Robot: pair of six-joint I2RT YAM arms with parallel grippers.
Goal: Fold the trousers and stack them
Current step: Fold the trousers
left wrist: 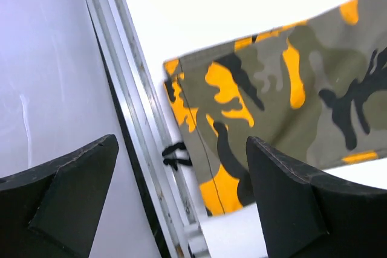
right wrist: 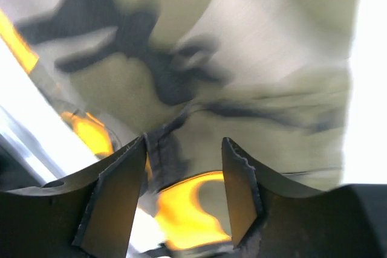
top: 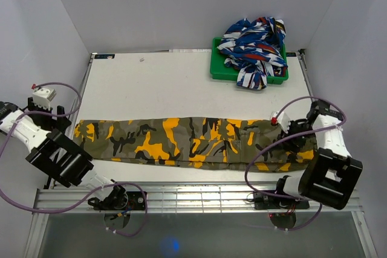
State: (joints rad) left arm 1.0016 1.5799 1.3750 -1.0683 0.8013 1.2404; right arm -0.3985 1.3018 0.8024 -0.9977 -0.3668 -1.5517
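Stretching flat, the trousers [top: 193, 140] reach from left gripper [left wrist: 181, 139] to right gripper [right wrist: 184, 142].

A green tray [top: 219, 70] — far right corner — heaped with blue-white-red cloth [top: 254, 49].
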